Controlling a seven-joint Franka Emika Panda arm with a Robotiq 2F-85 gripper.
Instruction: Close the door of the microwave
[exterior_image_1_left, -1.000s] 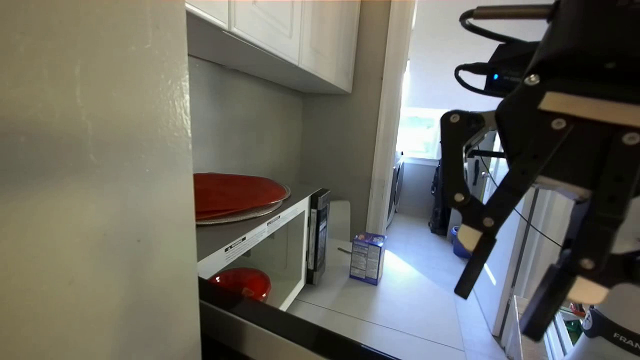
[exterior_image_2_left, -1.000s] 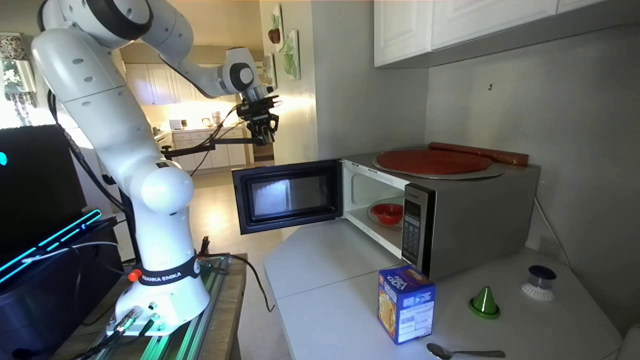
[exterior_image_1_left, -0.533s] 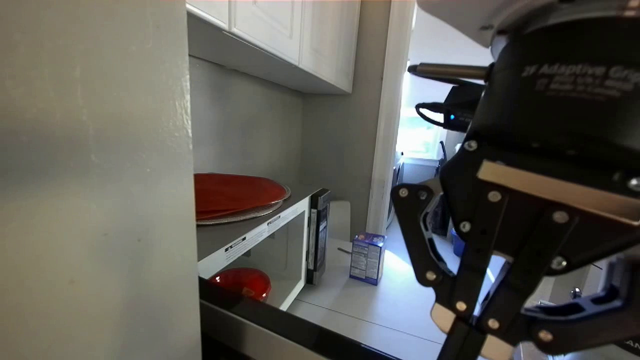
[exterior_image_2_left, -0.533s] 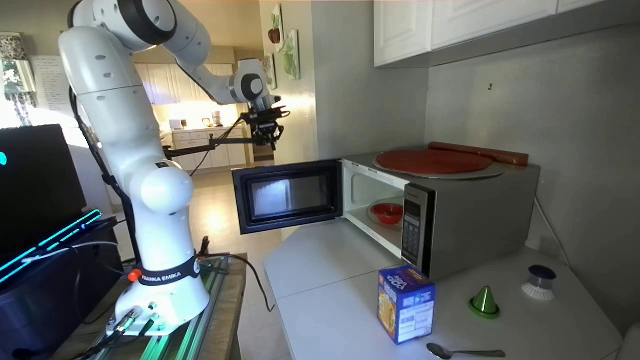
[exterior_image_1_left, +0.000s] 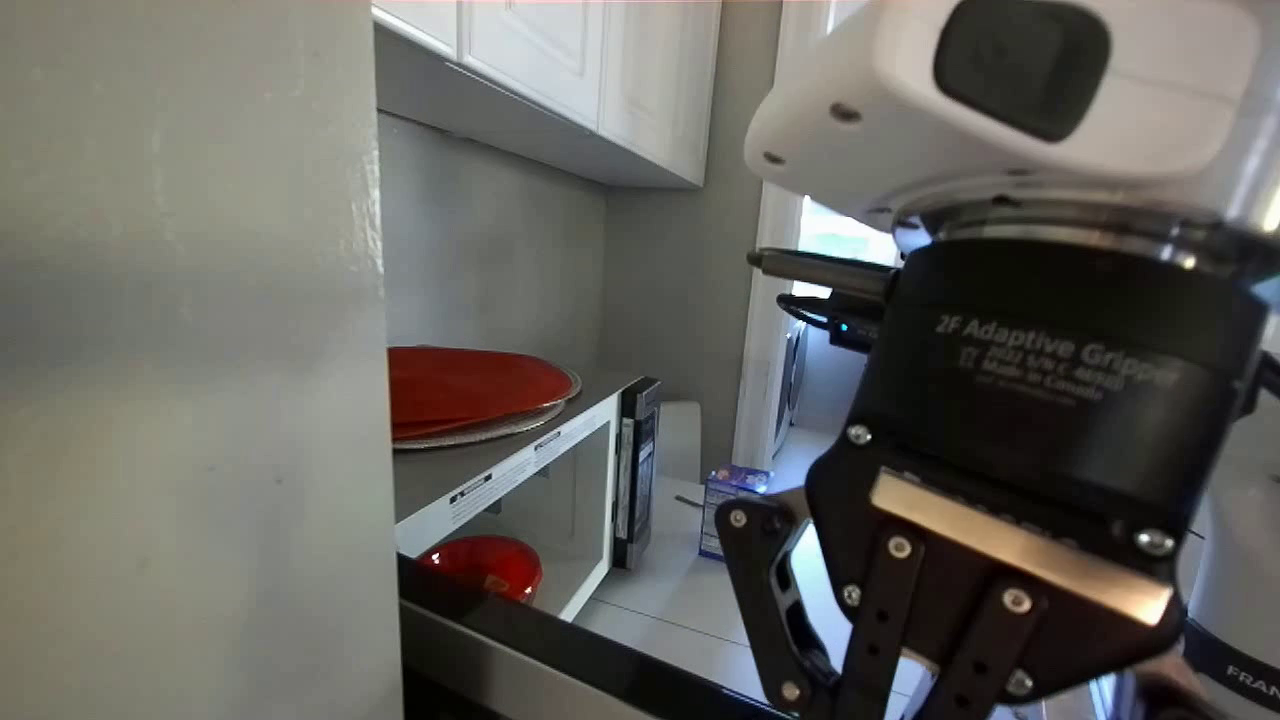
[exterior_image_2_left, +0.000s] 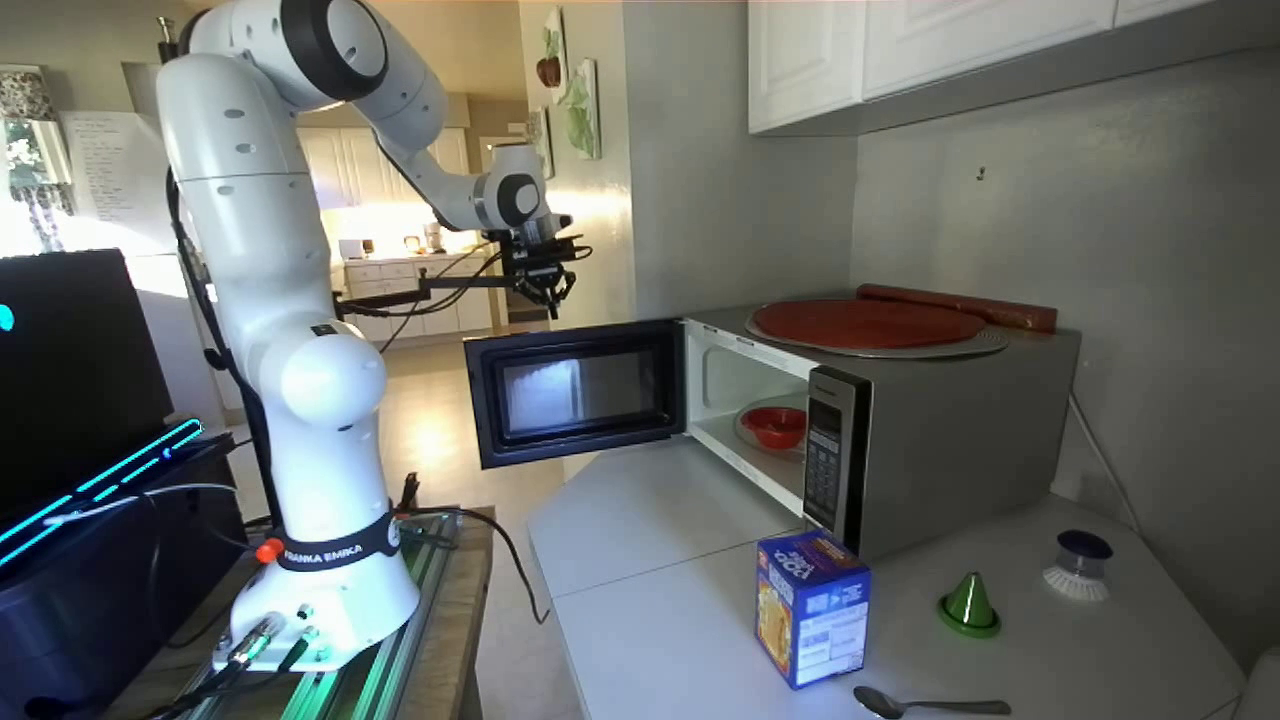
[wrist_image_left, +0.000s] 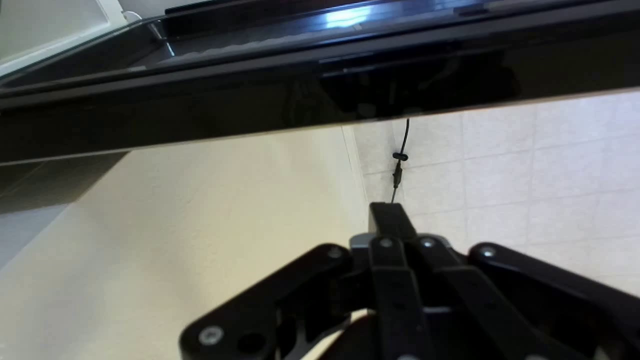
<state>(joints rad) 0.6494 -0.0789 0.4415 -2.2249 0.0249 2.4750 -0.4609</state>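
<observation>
The microwave (exterior_image_2_left: 960, 450) stands on the counter with its front open; its white front frame also shows in an exterior view (exterior_image_1_left: 530, 462). The door (exterior_image_2_left: 575, 395) is swung wide open; it shows dark glass and a black inner rim. Its top edge (exterior_image_1_left: 580, 650) runs along the bottom in an exterior view and crosses the top of the wrist view (wrist_image_left: 240, 100). My gripper (exterior_image_2_left: 553, 312) is above the level of the door's top edge, on its outer side, apart from it. In the wrist view the fingers (wrist_image_left: 392, 220) are shut and empty. In an exterior view the fingertips run out of frame.
A wall (wrist_image_left: 210, 225) stands beside the gripper on the door's outer side. A red bowl (exterior_image_2_left: 775, 428) sits inside the microwave, and a red round sheet (exterior_image_2_left: 870, 325) lies on top. A blue box (exterior_image_2_left: 812, 610), green juicer (exterior_image_2_left: 968, 605) and spoon (exterior_image_2_left: 930, 706) are on the counter.
The arm has moved down and forward towards the door's outer side. The gripper's fingers were apart a second ago and are shut now. The door has not moved.
</observation>
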